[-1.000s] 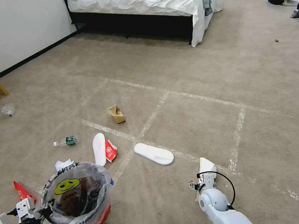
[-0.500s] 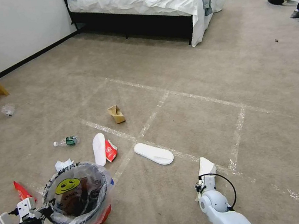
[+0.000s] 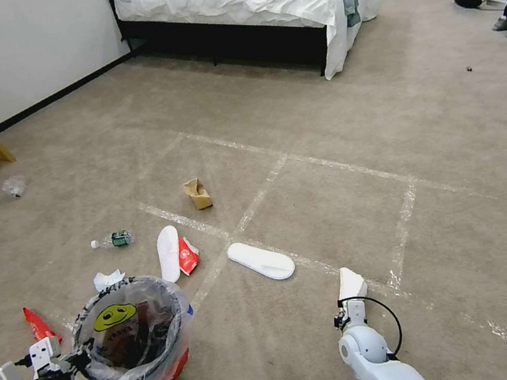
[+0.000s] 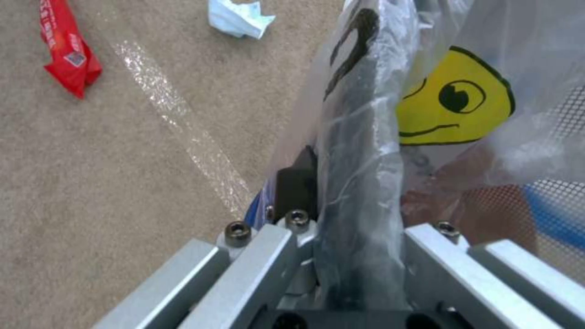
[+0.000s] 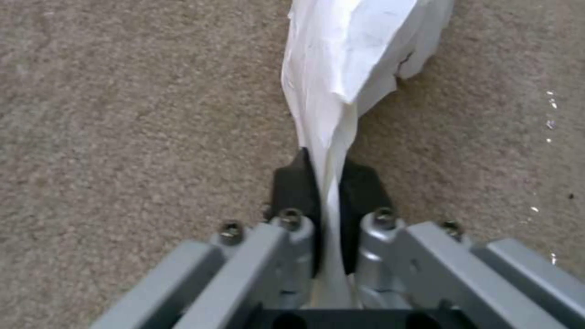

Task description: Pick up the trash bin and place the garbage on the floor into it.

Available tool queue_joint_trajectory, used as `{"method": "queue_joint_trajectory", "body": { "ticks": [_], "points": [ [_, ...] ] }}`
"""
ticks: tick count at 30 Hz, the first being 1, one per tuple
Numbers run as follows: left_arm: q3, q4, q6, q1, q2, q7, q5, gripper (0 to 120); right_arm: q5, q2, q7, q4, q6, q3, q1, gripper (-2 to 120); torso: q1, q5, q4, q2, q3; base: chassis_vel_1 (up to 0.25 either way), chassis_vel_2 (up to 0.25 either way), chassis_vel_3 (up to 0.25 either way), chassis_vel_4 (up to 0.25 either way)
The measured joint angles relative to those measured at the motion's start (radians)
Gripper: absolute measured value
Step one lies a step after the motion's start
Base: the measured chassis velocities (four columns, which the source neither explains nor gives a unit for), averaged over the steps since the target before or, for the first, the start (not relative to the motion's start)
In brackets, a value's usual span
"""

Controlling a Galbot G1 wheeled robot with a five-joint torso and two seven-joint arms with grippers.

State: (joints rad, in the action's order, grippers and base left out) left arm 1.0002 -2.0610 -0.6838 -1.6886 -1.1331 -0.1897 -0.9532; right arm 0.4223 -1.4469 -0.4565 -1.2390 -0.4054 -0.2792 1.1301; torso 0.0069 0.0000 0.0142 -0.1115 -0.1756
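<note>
While the left end effector (image 3: 75, 359) pinches the trash bin (image 3: 132, 335) by its rim so it stays open, the right end effector (image 5: 329, 192) squeezes white paper (image 5: 353, 59) just above the floor (image 3: 322, 141), probably to drop it in.

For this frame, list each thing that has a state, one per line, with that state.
trash bin: upright, rim clamped, some litter inside.
left gripper: shut on the bin's rim and bag.
right gripper: shut on the white paper.
white paper: crumpled, pinched at one end.
bottle: lying on its side on the carpet.
two slipper soles: flat on the carpet.
cardboard scrap: folded, on the carpet.
</note>
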Motion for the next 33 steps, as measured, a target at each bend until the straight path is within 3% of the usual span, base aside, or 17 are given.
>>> {"method": "queue_joint_trajectory", "body": {
  "ticks": [1,6,12,14,18,20,24,25,29,33],
  "points": [
    [0.000,-0.003,0.000,-0.002,-0.001,0.000,0.001,1,0.000,0.002,0.002,-0.007,0.005,-0.004,0.006,1,0.000,0.0000,0.0000,0.000,0.000,0.000,0.000,0.000,0.000],
    [0.001,-0.017,0.000,-0.008,-0.002,0.000,0.000,1,0.021,0.017,0.016,-0.069,0.031,-0.029,0.027,0,0.000,0.0002,0.0000,0.000,0.000,0.000,0.000,0.000,0.000],
    [0.004,-0.043,0.000,-0.019,-0.004,0.002,-0.004,1,0.120,0.083,0.100,-0.282,0.136,-0.059,0.087,0,0.000,0.0001,0.0001,0.000,0.000,0.000,0.000,0.000,0.000],
    [-0.007,-0.066,-0.001,-0.018,-0.004,0.000,-0.011,1,0.148,0.120,0.171,-0.429,0.209,-0.061,0.105,0,0.000,0.0002,0.0001,0.000,0.000,0.000,0.000,0.000,0.000],
    [-0.017,-0.081,-0.006,-0.011,-0.002,-0.003,-0.016,1,0.182,0.149,0.205,-0.527,0.233,-0.053,0.107,0,0.000,0.0000,0.0000,0.000,0.000,0.000,0.000,0.000,0.000],
    [-0.037,-0.099,-0.014,0.004,0.005,-0.007,-0.027,1,0.258,0.209,0.260,-0.648,0.275,-0.019,0.085,0,0.000,0.0002,0.0001,0.000,0.000,0.000,0.000,0.000,0.000],
    [-0.055,-0.111,-0.021,0.011,0.020,-0.007,-0.033,1,0.323,0.280,0.309,-0.717,0.315,0.024,0.037,0,0.000,0.0000,0.0000,0.000,0.000,0.000,0.000,0.000,0.000],
    [-0.064,-0.118,-0.028,0.016,0.033,-0.008,-0.041,1,0.378,0.341,0.340,-0.754,0.340,0.065,-0.003,0,0.000,0.0003,0.0000,0.000,0.000,0.000,0.000,0.000,0.000],
    [-0.074,-0.126,-0.042,0.026,0.064,-0.012,-0.059,1,0.489,0.439,0.389,-0.801,0.400,0.184,-0.118,0,0.000,-0.0001,0.0004,0.000,0.000,0.000,0.000,0.000,0.000],
    [-0.069,-0.131,-0.045,0.017,0.072,-0.019,-0.062,1,0.552,0.474,0.420,-0.802,0.437,0.289,-0.218,0,0.000,0.0001,0.0002,0.000,0.000,0.000,0.000,0.000,0.000]
  ]
}}
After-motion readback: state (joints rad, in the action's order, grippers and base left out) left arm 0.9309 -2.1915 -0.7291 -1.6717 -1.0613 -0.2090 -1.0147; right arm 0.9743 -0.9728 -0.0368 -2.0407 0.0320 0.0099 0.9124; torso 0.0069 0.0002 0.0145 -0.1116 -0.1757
